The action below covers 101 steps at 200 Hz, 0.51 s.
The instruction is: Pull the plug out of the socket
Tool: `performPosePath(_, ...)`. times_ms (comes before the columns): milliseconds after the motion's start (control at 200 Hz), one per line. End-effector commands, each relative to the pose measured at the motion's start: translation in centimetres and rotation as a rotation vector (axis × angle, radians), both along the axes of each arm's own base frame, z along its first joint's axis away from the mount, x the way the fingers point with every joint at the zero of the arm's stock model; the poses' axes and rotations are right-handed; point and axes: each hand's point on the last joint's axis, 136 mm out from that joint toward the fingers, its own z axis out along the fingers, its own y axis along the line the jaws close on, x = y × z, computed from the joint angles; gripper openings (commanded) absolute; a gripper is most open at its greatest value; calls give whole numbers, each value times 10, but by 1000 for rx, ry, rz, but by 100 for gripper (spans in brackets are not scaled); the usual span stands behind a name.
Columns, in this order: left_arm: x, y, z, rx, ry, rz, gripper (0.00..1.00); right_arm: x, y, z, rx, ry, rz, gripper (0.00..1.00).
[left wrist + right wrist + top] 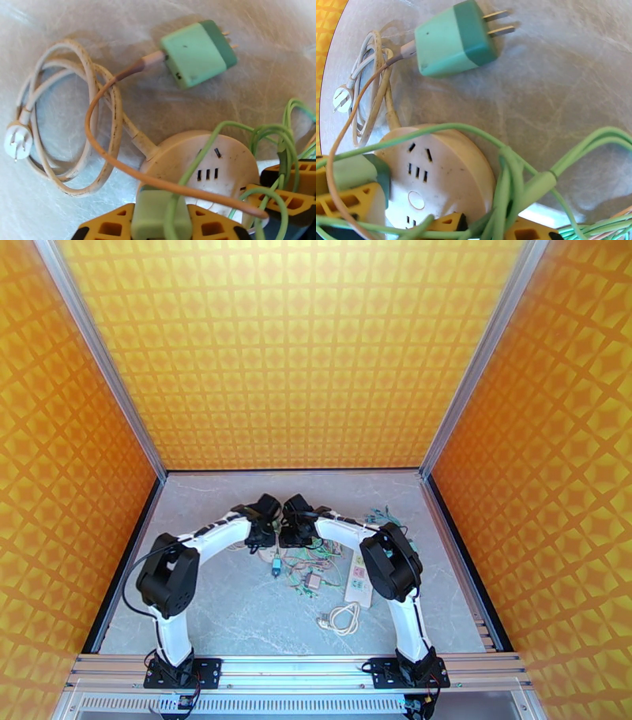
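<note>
Gripping the plug (156, 207) with closed fingers, the left gripper (158, 215) has the round socket (233, 165) directly beneath it. The plug stands straight up toward it. The right gripper (488, 222) is open around the rim.

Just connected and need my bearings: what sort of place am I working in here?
Probably a lab robot test cell, not a home: patterned orange panels in aluminium framing wall in a marble-look table, with a tangle of cables staged on it.
</note>
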Motion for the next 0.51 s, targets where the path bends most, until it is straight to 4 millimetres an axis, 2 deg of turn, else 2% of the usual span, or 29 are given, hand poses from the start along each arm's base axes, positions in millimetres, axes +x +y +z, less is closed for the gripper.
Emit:
performPosePath(0, -10, -29, 26, -143, -2, -60, 0, -60, -45, -96, -268, 230, 22, 28)
performPosePath(190, -22, -36, 5, 59, 18, -134, 0, -60, -45, -97, -271, 232, 25, 28)
performPosePath(255, -23, -29, -1, 127, 20, -133, 0, -60, -45, -98, -272, 234, 25, 28)
performPosePath(280, -30, -39, -3, 147, 17, -165, 0, -61, -45, -98, -273, 235, 25, 28)
performPosePath(405, -37, -46, -8, 176, 34, -193, 0, -61, -46, -98, -276, 237, 25, 28)
performPosePath(500, -38, -48, -3, 148, 28, -180, 0, -62, -46, -98, -278, 239, 25, 28)
